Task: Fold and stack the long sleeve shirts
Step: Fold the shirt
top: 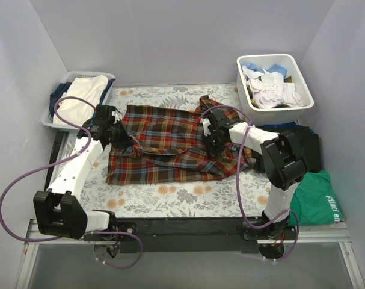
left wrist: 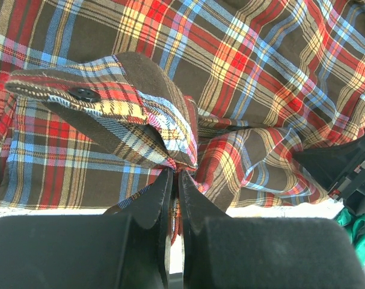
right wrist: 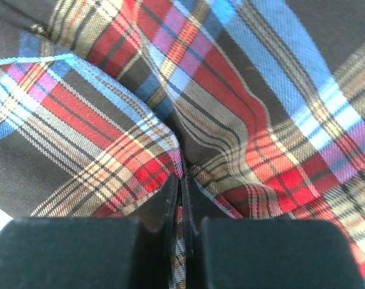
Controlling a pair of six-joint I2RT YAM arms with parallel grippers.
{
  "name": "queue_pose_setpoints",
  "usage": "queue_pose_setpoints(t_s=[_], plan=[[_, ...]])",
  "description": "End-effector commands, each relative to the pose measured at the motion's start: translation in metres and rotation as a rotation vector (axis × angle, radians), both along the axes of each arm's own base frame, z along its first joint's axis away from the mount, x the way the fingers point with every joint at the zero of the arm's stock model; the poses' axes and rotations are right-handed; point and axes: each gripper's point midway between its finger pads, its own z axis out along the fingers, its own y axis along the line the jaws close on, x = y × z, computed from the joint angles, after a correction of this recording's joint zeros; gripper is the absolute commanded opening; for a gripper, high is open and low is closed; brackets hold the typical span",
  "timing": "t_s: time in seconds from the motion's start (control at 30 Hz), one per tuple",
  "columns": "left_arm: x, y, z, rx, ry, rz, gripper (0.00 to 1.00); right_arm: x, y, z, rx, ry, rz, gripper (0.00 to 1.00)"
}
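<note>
- Plaid shirt (top: pixel 170 144) lies spread but rumpled in the middle of the desk (top: pixel 170 198), between the two arms.
- Left hand (top: pixel 123 137) is clamped on a small pucker at the shirt's left edge. Its wrist view (left wrist: pixel 175 176) shows the jaws pressed together just beside a buttoned flap (left wrist: pixel 80 93).
- Right hand (top: pixel 212 139) is clamped on a fold toward the shirt's right side. Up close (right wrist: pixel 181 178), only a thin strip of plaid shows between the fingers.
- Both pinches look shallow. If the arms lift or pull, one could slip, dropping that side and skewing the fold.
- Whether either hand holds one layer or several cannot be told. A lower layer caught in the pinch would drag along and bunch the cloth.
- Uneven pulling could haul the whole shirt sideways rather than fold it.
- The right arm's purple cable (top: pixel 237 174) hangs across the shirt's right edge and might snag the cloth.
- Bunched fabric at the far right, near the white bin (top: pixel 239 78), could trail and spoil a clean crease.
- Black garments (top: pixel 303 141) lie just right of the right arm, where a wide swing might knock them.
</note>
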Motion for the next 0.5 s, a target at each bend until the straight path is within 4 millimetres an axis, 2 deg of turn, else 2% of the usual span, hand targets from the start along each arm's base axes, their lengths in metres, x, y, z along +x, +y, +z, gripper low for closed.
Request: queue_pose_setpoints(t_s=[0.0,0.1,0.23,0.47], plan=[[0.010,0.003,0.019,0.018,-0.056,0.007,0.00,0.012,-0.016,0.025,-0.065,-0.101,-0.050,0.02],[0.014,0.002,0.025,0.017,-0.066,0.010,0.00,0.023,-0.026,0.047,-0.091,-0.181,-0.133,0.01],[0.017,0.002,0.028,0.019,-0.073,0.010,0.00,0.032,-0.036,0.064,-0.112,-0.247,-0.176,0.01],[0.020,0.003,0.030,0.025,-0.080,0.012,0.00,0.038,-0.039,0.071,-0.107,-0.267,-0.194,0.01]])
